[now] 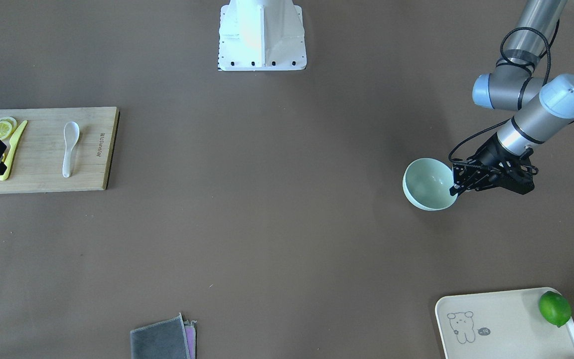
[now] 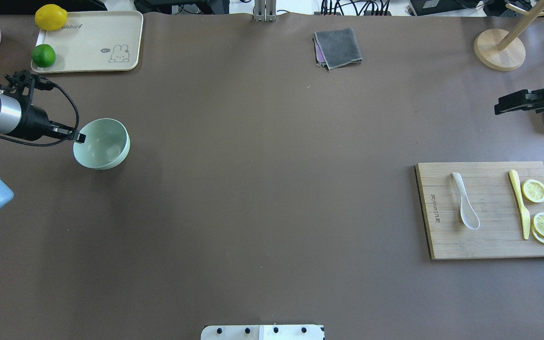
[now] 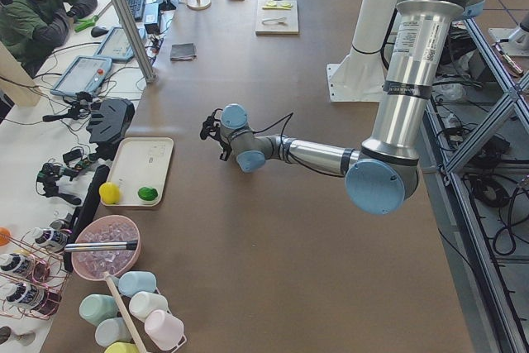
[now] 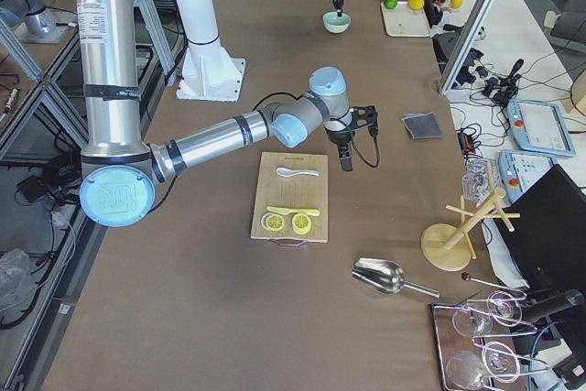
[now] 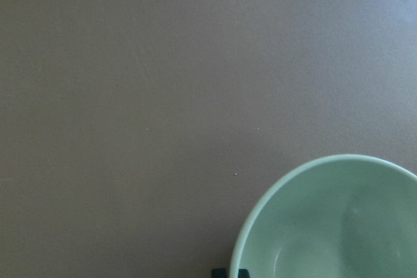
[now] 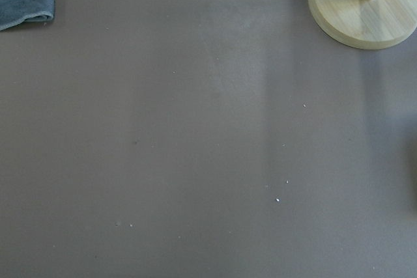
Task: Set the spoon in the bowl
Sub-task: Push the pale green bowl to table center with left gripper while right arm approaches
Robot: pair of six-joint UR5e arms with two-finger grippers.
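Note:
The white spoon (image 2: 464, 208) lies on a wooden cutting board (image 2: 489, 245) at the right, scoop toward the robot; it also shows in the front view (image 1: 70, 147). The mint-green bowl (image 2: 104, 141) is at the far left, empty inside (image 5: 339, 226). My left gripper (image 2: 79, 137) is shut on the bowl's rim, its fingertips (image 5: 228, 271) at the rim's edge. My right gripper (image 2: 497, 108) hangs above the table near the board's far side, open and empty, apart from the spoon. In the front view it (image 1: 2, 160) overlaps the lemon slices.
A yellow knife (image 2: 520, 203) and lemon slices (image 2: 535, 191) share the board. A cream tray (image 2: 88, 42) with a lime (image 2: 44, 55) and lemon (image 2: 51, 17) lies behind the bowl. A grey cloth (image 2: 338, 47) and a wooden stand (image 2: 498, 49) are at the back.

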